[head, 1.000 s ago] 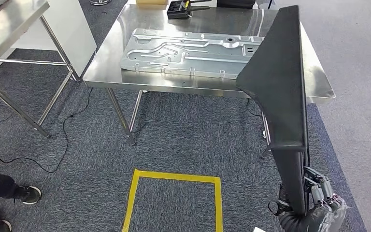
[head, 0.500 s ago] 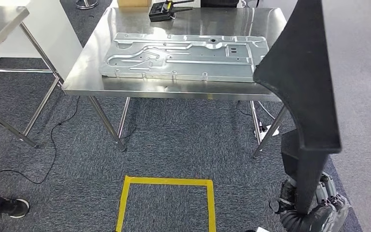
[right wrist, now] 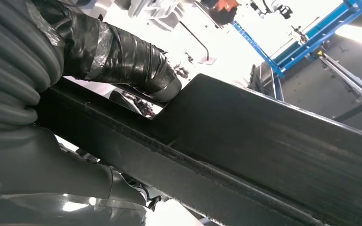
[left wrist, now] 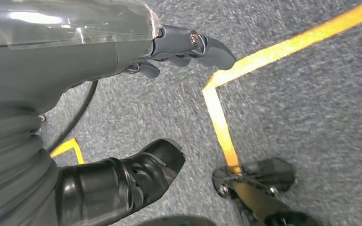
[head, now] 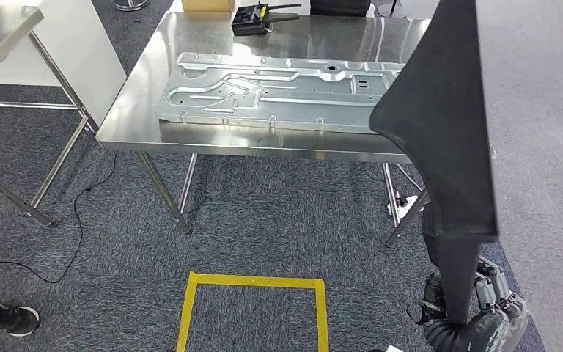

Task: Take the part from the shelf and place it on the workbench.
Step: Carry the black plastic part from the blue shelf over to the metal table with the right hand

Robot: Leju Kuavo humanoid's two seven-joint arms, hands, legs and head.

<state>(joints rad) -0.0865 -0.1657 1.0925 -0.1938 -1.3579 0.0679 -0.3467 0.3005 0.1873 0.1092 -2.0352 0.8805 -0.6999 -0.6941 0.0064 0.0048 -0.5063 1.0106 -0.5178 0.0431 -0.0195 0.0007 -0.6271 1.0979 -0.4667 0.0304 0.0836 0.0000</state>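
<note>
**Long black part carried upright toward the steel workbench**

The right hand (head: pixel 484 304) is gripping the narrow lower end of the black part (head: pixel 447 132), which is standing nearly upright at the robot's right side and widening into a broad blade that is overlapping the near right corner of the workbench (head: pixel 128 125) in the head view. In the right wrist view the thumb and fingers (right wrist: pixel 136 61) are wrapping the part's edge (right wrist: pixel 264 141). The left hand (left wrist: pixel 179 47) is hanging over the carpet near the yellow floor tape (left wrist: pixel 221 122), holding nothing, fingers loosely apart.

The part is appearing rigid, matte and thin-walled, so probably light yet top-heavy: gripped low, the wide end is likely levering against the hand. A second hold nearer the wide section would steady it while laying it flat. A pressed metal panel (head: pixel 278 88) is already occupying much of the benchtop, with a small black device (head: pixel 253 20) at the far edge, so free space is looking limited.
</note>
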